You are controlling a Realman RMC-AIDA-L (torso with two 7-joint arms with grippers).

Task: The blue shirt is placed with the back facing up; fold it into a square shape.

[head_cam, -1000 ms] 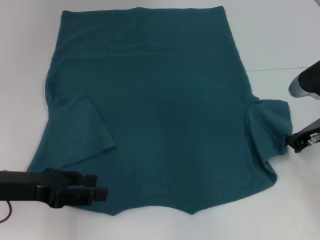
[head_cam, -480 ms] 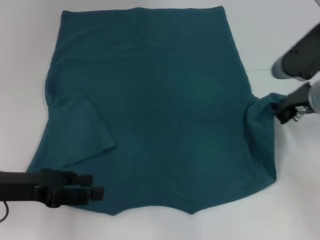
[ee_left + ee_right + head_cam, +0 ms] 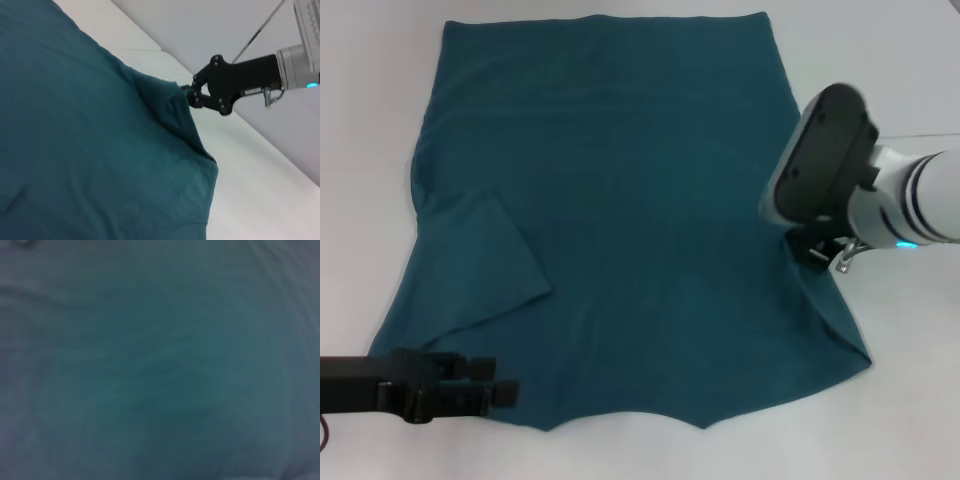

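Note:
The blue shirt [image 3: 640, 200] lies spread flat on the white table [image 3: 900, 80], plain side up, with its left sleeve [image 3: 480, 260] folded in over the body. My right gripper [image 3: 191, 95] is shut on the right sleeve [image 3: 167, 102] and holds that cloth lifted in a peak above the shirt's right edge. In the head view the right arm [image 3: 840, 170] covers that spot. The right wrist view shows only the shirt [image 3: 160, 360] close below. My left gripper [image 3: 498, 382] hovers open at the shirt's near left corner, holding nothing.
White tabletop [image 3: 370, 120] surrounds the shirt on all sides. A seam line [image 3: 930, 134] in the table runs off to the right behind the right arm. No other objects show.
My right gripper has carried the right sleeve from the table beside the shirt up and inward over the shirt's right edge. The left gripper has drifted slightly back toward the near left.

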